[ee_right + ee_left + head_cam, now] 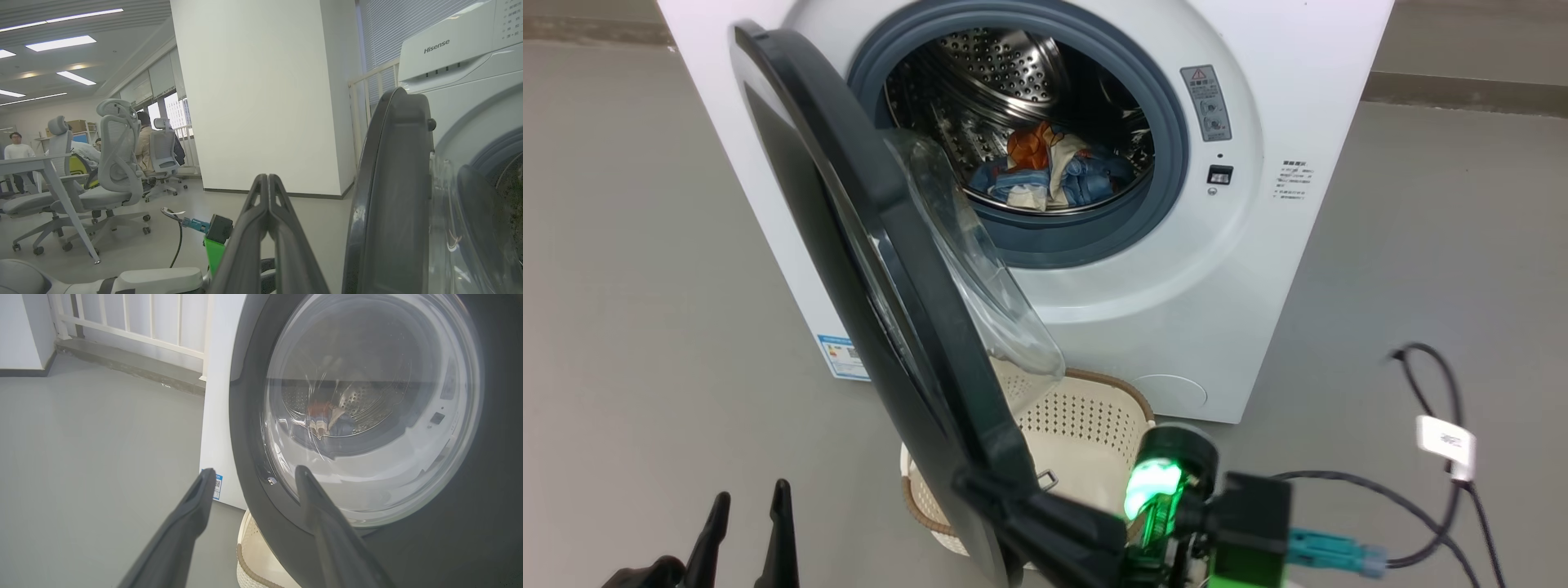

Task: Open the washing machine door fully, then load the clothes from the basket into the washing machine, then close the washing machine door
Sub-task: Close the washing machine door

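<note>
With the clothes (1045, 167) already inside the washing machine (1258, 286), the half-open door (882, 245) is best swung shut by a steady push from the closed right gripper (980, 490) beside its rim, the open left gripper (752, 490) being kept clear.

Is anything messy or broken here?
Nothing looks spilled or broken. The clothes lie in the drum, and what shows of the basket looks empty. One odd thing: the basket stands right under the half-open door, so it crowds the spot in front of the machine.
</note>
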`<state>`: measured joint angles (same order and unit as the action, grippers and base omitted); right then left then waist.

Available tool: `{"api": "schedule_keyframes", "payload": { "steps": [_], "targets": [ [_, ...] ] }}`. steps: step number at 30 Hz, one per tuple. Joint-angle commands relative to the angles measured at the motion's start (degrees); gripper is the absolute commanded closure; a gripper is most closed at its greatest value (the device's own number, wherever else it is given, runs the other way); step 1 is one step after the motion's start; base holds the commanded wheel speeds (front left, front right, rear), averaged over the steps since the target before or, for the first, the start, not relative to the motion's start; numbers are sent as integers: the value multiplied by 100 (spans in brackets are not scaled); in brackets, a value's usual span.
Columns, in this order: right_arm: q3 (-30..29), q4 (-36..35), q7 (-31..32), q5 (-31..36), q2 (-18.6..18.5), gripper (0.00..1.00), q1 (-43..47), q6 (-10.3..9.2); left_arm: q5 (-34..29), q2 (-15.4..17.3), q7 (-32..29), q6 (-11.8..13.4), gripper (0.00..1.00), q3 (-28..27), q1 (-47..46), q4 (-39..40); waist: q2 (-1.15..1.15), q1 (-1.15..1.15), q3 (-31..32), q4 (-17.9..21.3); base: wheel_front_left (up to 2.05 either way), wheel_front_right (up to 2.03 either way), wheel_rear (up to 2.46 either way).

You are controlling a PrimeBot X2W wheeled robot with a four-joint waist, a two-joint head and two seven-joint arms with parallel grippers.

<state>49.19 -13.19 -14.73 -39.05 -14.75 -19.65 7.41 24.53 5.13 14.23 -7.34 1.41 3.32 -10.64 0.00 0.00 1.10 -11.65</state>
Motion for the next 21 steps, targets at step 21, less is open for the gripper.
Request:
{"api": "schedule_keyframes", "payload": {
  "steps": [21],
  "targets": [
    [1930, 2000, -27, -487, -85, 100, -1051, 8, 1, -10, 77, -14, 0, -275, -261, 113, 0, 0, -51, -80, 0, 0, 0]
  ]
}}
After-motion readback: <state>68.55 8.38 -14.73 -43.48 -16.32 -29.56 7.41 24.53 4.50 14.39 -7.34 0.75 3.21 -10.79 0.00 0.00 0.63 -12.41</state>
